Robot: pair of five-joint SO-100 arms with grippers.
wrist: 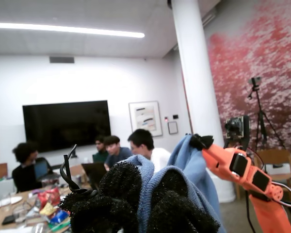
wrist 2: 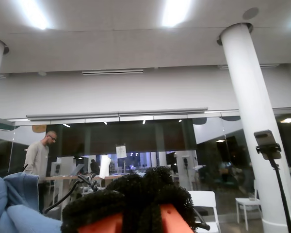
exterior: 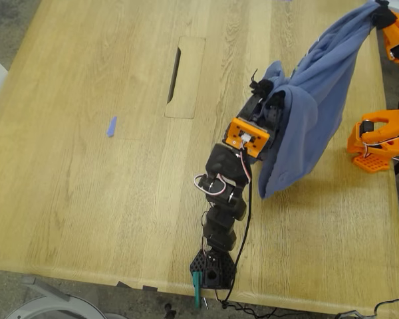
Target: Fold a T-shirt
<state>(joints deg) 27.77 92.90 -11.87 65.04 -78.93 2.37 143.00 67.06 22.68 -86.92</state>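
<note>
- Still early in the fold: T-shirt (exterior: 312,106) lifted and bunched, strung as a sagging band between 2 grippers, with nothing yet laid flat or creased.
- Hangs above the table (exterior: 86,199) toward the exterior view's right. Its lowest fold droops close to the wood, though contact cannot be told.
- Pinched at one end by my first gripper (exterior: 267,90), on the black arm near the middle of the exterior view. The first wrist view shows blue cloth squeezed between the 2 fuzzy pads (wrist: 116,184).
- Caught at the other end by my second gripper (exterior: 380,12), on the orange arm at the exterior view's upper right. Judged clamped on the cloth, since the shirt hangs from its tip. The second wrist view shows pads together but no cloth between them.
- Next move probably calls for drawing the 2 grips apart to stretch the cloth, then lowering it onto the bare wood without loosening either hold.
- Small blue scrap (exterior: 111,126) well apart, toward the exterior view's left.
</note>
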